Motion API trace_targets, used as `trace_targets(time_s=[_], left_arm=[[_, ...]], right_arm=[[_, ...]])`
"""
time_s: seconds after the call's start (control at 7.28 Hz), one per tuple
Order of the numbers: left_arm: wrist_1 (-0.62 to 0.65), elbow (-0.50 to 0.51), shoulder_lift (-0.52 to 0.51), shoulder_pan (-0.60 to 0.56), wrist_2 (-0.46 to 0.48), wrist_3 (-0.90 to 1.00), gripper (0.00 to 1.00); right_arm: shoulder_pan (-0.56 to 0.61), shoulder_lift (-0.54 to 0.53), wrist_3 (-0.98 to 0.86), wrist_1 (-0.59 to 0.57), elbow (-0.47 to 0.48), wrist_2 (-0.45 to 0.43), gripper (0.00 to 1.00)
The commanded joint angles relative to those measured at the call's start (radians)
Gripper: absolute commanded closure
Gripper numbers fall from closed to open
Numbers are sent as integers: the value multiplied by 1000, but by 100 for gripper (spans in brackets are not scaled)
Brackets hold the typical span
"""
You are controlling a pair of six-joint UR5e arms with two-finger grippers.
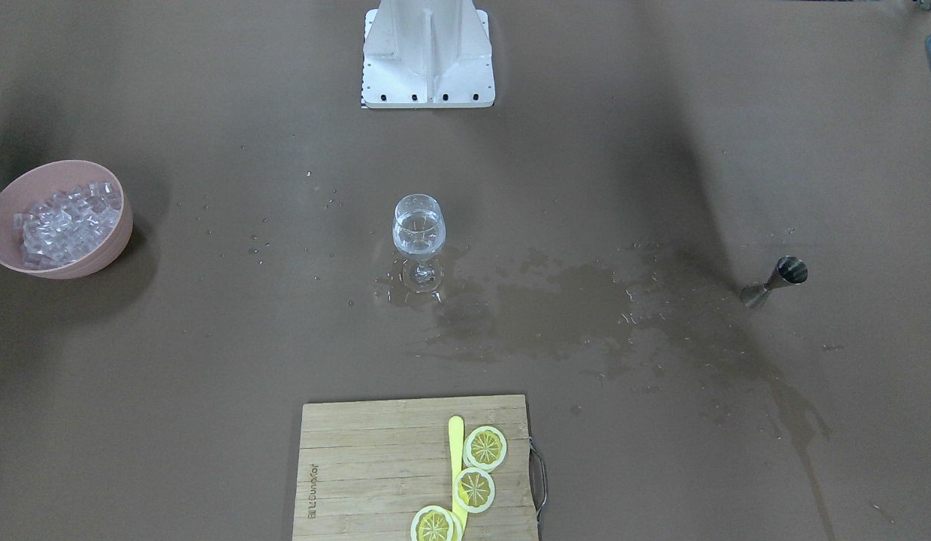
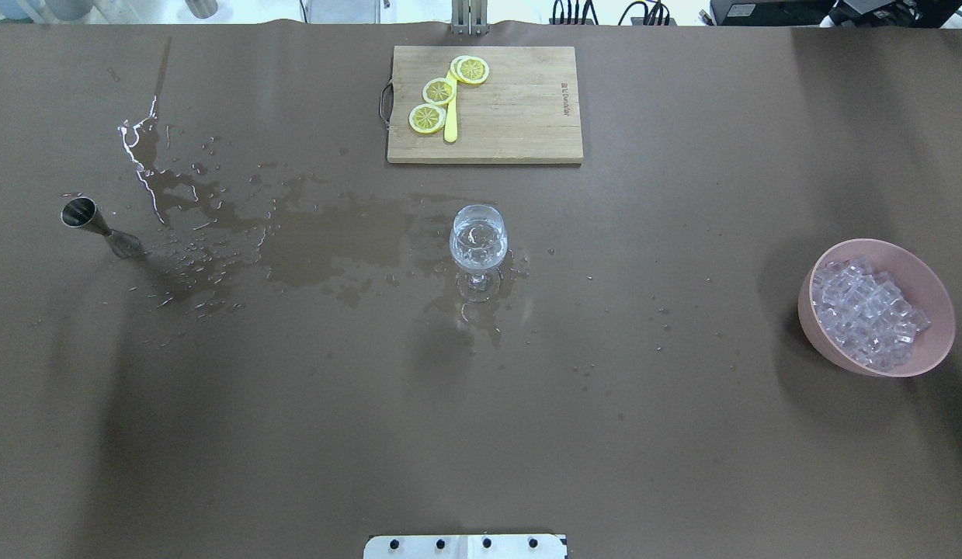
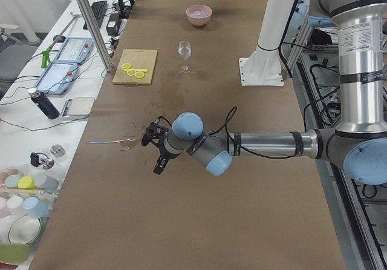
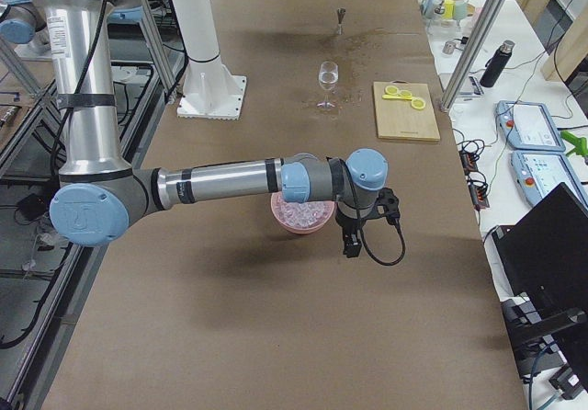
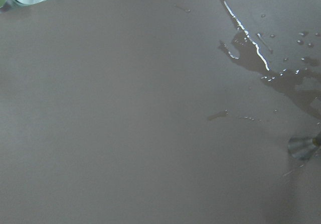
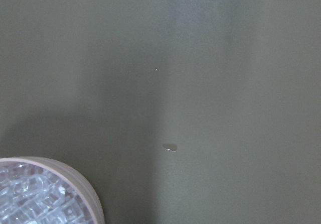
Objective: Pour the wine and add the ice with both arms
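A wine glass [image 1: 418,233] stands at the table's middle, partly filled with clear wine [image 2: 478,237]; it also shows in the exterior left view [image 3: 184,50]. A pink bowl [image 2: 807,310] full of ice cubes [image 2: 865,314] sits on the robot's right side. My left gripper [image 3: 152,154] hovers over the table's left end, beyond a steel jigger [image 2: 92,221]; it is open. My right gripper [image 4: 351,243] hangs just beyond the ice bowl [image 4: 303,217]; I cannot tell whether it is open or shut. Neither wrist view shows its fingers.
A wooden cutting board [image 2: 519,109] with lemon slices [image 2: 439,91] and a yellow knife lies at the far edge. A wet spill [image 2: 317,241] spreads between jigger and glass. The white stand [image 1: 427,56] is at the robot's base.
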Motion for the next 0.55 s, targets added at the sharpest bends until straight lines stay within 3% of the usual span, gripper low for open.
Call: trace_targets(time_s=[0.0, 0.41], left_arm=[[-368, 146, -10, 55, 65, -151, 2], [-502, 145, -11, 112, 128, -285, 2]], right_arm=[[-8, 0, -1, 0, 17, 24, 0], [-32, 3, -3, 0, 18, 26, 0]])
